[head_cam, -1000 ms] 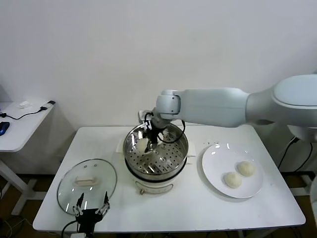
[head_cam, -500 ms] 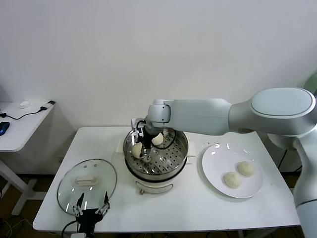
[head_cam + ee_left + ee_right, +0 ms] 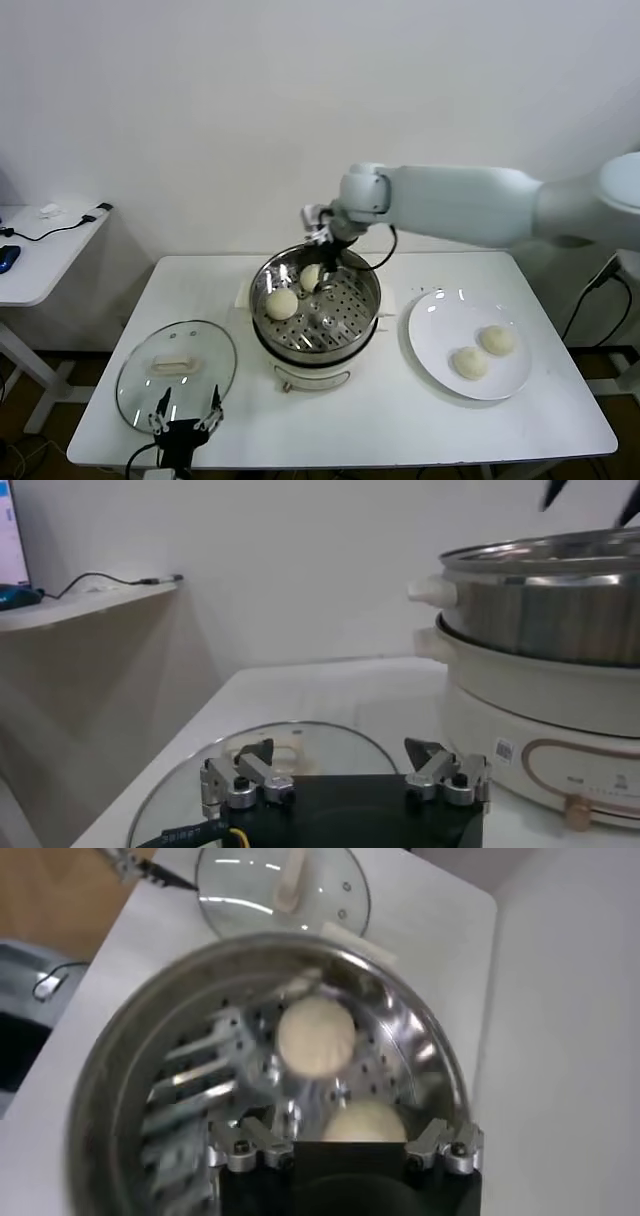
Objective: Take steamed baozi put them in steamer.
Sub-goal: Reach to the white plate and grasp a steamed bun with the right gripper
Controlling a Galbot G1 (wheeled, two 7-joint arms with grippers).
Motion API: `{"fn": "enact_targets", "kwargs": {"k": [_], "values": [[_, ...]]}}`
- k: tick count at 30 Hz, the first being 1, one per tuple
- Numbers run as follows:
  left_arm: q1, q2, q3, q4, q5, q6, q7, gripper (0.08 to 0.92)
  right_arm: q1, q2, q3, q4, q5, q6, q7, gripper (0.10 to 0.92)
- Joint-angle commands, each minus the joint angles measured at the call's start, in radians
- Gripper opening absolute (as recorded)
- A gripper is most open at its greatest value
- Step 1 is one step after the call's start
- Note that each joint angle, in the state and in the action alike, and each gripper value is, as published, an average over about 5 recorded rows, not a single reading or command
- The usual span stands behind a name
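steamer (image 3: 352, 330): 2 baozi (image 3: 281, 303) | plate (image 3: 435, 350): 2 | right gripper (image 3: 326, 243) jaws spread, empty | left gripper (image 3: 184, 412) jaws spread

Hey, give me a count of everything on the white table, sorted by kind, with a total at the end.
Baozi in the steamer: 2
Baozi on the plate: 2
Steamer: 1
White plate: 1
Glass lid: 1
Total: 7 things, 4 of them baozi
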Motion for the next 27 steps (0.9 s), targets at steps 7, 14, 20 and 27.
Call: {"fn": "enact_targets", "kwargs": {"k": [7,14,20,27], "values": [[0.003,0.007,-0.011,-0.012,-0.001,0.004,0.003,0.823,0.157,-0.639,-0.293,0.226,-0.318,0.152,-0.207,0.823],[-0.002,0.001,-0.009,-0.012,0.001,0.007,0.003,0.823,-0.058,-0.691,-0.169,0.177,-0.399,0.115,-0.170,0.823],[-0.004,-0.002,-0.011,-0.009,0.001,0.009,0.003,0.823,-0.249,-0.676,-0.026,0.121,-0.442,0.075,-0.126,0.823],[-0.006,-0.004,-0.010,0.001,0.004,0.009,0.001,0.823,-0.400,-0.641,0.083,0.065,-0.456,0.034,-0.065,0.823]]}}
